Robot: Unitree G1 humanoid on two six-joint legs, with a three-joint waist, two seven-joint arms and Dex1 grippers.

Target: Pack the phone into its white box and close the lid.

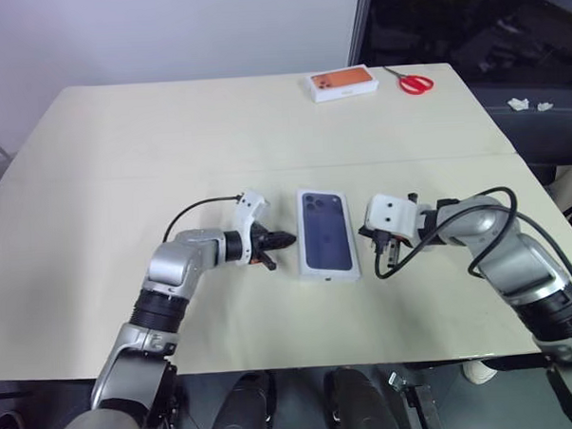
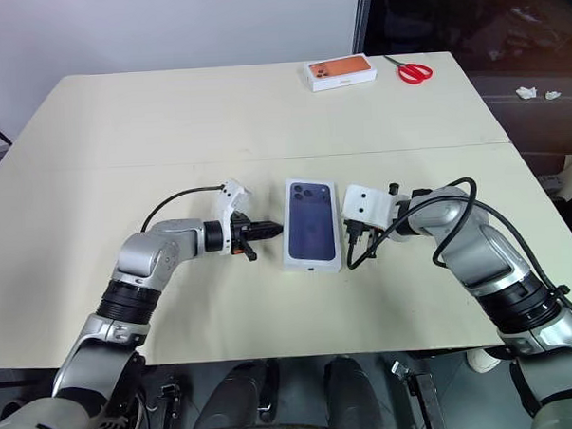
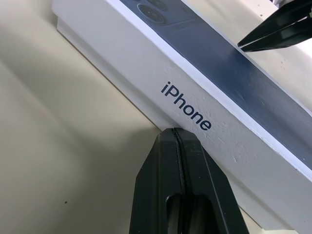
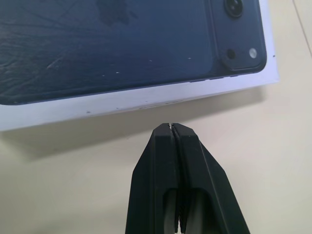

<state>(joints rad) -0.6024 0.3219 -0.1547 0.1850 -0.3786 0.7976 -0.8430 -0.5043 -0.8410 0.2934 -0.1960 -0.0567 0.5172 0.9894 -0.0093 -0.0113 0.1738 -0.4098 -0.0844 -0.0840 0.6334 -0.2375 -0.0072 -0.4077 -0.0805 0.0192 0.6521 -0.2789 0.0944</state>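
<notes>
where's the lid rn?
In the head views the lid sits closed on the white box near the table's front middle, printed phone face up, between the left pincer and the right pincer.

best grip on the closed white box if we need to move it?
Across the lid, pinching its two long side walls from above. It lies flat on the table, so nothing fits underneath. Both pincers, left and right, are shut and flank those walls.

The lid (image 1: 327, 234), its dark phone picture facing up, sits closed on the white box (image 3: 122, 92).
</notes>
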